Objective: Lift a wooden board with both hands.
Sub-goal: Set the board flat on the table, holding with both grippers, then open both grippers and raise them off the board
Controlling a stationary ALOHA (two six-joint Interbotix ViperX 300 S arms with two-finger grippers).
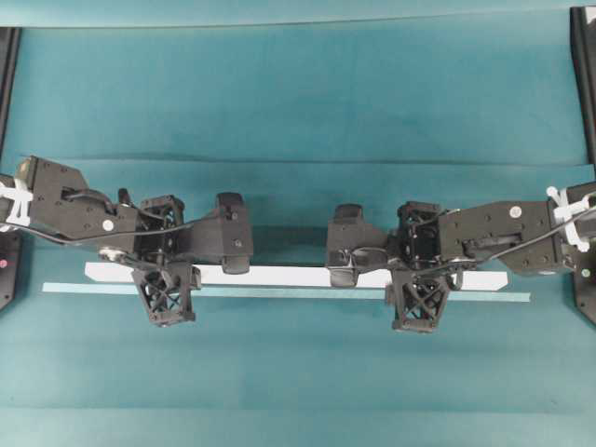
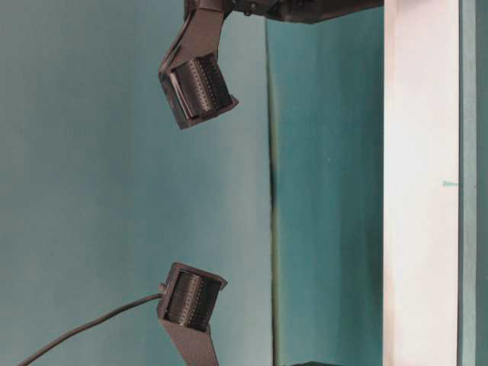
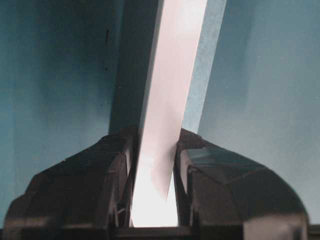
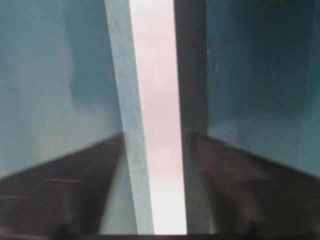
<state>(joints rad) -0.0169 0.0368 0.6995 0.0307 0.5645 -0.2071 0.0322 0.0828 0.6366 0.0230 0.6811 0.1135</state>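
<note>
The wooden board [image 1: 289, 276], a long white plank, lies crosswise at mid-table with a dark shadow along its far side. My left gripper [image 1: 165, 270] is shut on it near its left end. In the left wrist view both black fingers [image 3: 120, 165] press the board [image 3: 170, 100] on its two edges. My right gripper [image 1: 417, 277] straddles the board near its right end. In the blurred right wrist view the right gripper [image 4: 157, 137] is open, and its jaws stand clear of the board [image 4: 157, 100] on both sides. The table-level view shows the board [image 2: 419, 191] and two ribbed finger pads [image 2: 200, 88] apart from it.
A thin pale teal strip [image 1: 279, 292] of similar length lies right along the board's near edge, also visible as the strip [image 4: 125, 100] in the right wrist view. Teal cloth [image 1: 298, 112] covers the table. Black arm bases [image 1: 585, 84] stand at the left and right edges.
</note>
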